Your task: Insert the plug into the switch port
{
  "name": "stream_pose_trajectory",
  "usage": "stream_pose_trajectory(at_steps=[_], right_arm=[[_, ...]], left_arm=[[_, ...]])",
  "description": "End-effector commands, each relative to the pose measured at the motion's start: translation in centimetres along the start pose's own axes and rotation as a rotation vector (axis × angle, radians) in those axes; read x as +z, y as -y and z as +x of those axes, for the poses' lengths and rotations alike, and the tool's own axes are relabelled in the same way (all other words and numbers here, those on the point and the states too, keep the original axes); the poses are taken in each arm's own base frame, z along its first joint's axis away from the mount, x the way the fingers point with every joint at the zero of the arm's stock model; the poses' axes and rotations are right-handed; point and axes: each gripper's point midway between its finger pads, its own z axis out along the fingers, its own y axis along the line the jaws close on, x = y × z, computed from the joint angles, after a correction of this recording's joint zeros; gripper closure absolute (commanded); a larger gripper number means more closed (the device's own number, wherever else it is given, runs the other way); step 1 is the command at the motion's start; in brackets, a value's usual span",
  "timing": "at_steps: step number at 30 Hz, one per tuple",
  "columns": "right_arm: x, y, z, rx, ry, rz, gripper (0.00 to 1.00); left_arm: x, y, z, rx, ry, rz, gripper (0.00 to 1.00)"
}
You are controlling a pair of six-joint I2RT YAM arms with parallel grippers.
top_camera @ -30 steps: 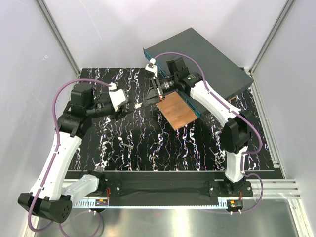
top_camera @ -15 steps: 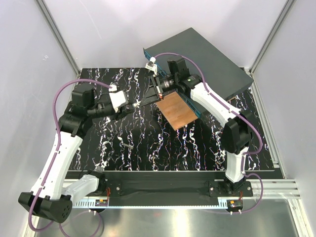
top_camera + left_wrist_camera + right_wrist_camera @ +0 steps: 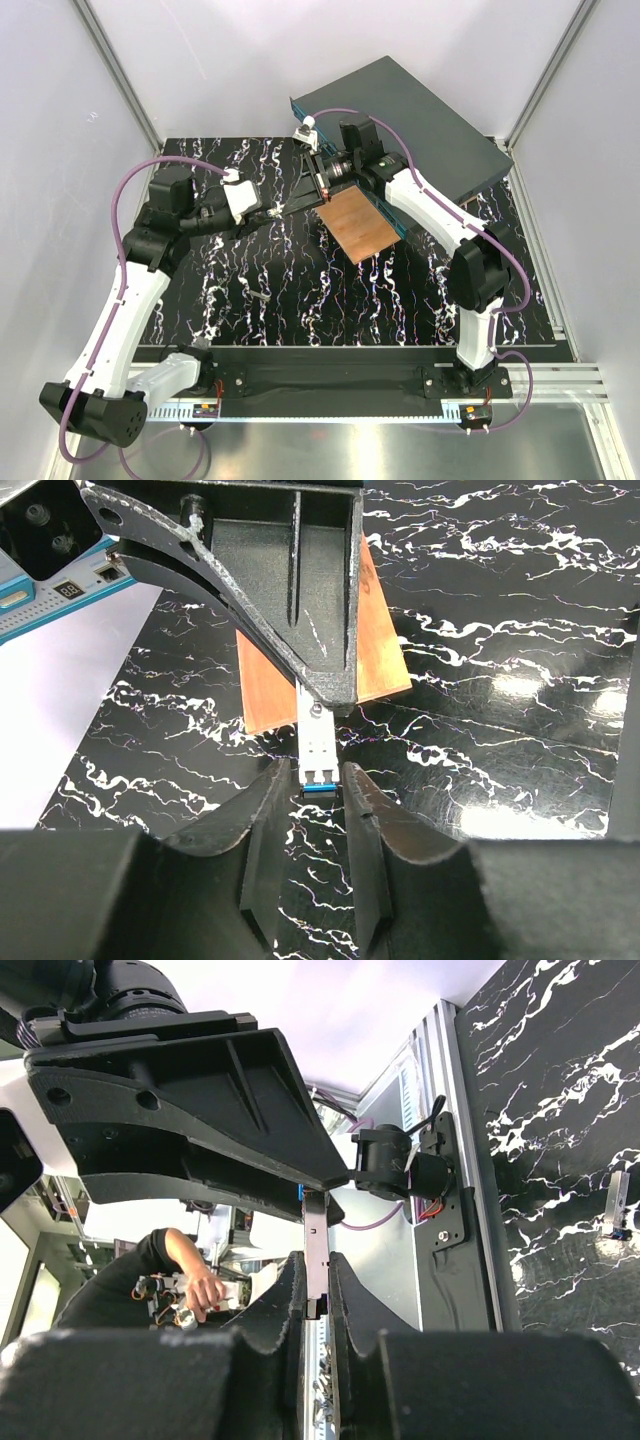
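The plug (image 3: 320,742) is a slim silver module with a blue end. My right gripper (image 3: 316,1260) is shut on it and holds it above the mat, next to the copper plate (image 3: 355,222). My left gripper (image 3: 320,780) is open; its jaws closely flank the plug's blue end, with only thin gaps showing. In the top view the two grippers meet tip to tip, left gripper (image 3: 270,214) against right gripper (image 3: 318,192). The switch (image 3: 420,110) is a dark-grey box at the back right. Its teal port face (image 3: 60,595) lies right of the plug; single ports are hard to tell apart.
A small loose silver part (image 3: 258,296) lies on the black marbled mat (image 3: 250,330) near the left arm. The copper plate leans by the switch's teal face (image 3: 392,215). White walls and aluminium rails (image 3: 120,85) enclose the mat.
My left gripper has barely moved, but its jaws have narrowed around the plug's blue end. The right gripper has shifted only slightly, plug still in it.
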Motion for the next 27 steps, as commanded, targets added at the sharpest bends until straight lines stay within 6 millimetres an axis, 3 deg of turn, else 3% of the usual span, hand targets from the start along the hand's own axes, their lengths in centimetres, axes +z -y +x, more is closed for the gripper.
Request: stream_pose_trajectory(at_steps=[1,10,11,12,15,16,18,21,22,24,26,27], right_arm=[[-0.7,-3.3,0.0,-0.074,0.0,-0.045,1.0],[-0.6,-3.1,0.0,-0.055,0.0,-0.046,0.99],[-0.6,-3.1,-0.1,-0.057,0.002,-0.043,0.9],[-0.7,-3.2,-0.2,-0.063,0.005,-0.042,0.65],[-1.7,-3.6,-1.5,-0.113,0.044,-0.014,0.29],[-2.6,-3.5,-2.3,-0.136,0.069,0.008,0.17],[-3.8,-4.3,-3.6,-0.228,0.112,0.065,0.02],[-6.6,-4.9,-5.7,-0.338,0.192,0.173,0.0],[-8.2,-4.3,-6.6,-0.34,0.238,0.244,0.0],[-10.3,-4.5,-7.9,-0.432,0.289,0.323,0.0],[-14.1,-3.2,-9.5,-0.484,0.364,0.496,0.0],[-15.5,-3.0,-9.8,-0.503,0.387,0.547,0.0]], left_arm=[[0.1,-1.0,-0.8,0.041,0.03,-0.03,0.68],[0.1,-1.0,-1.2,0.029,0.035,-0.024,0.94],[0.1,-1.0,-1.2,0.023,0.037,-0.023,0.99],[0.2,-0.9,-1.2,0.01,0.036,-0.018,1.0],[0.3,-1.0,-0.9,-0.042,0.017,-0.016,1.0],[0.2,-1.0,-0.5,-0.07,0.0,-0.021,1.0],[0.2,-1.4,-0.2,-0.104,-0.009,-0.029,1.0],[0.0,-2.4,-0.1,-0.161,-0.008,-0.054,1.0],[0.2,-3.1,0.3,-0.191,-0.021,-0.067,1.0],[0.3,-4.4,-0.3,-0.2,-0.016,-0.096,1.0],[1.2,-5.6,0.2,-0.228,-0.038,-0.101,1.0],[1.2,-6.5,-0.8,-0.221,-0.025,-0.11,1.0]])
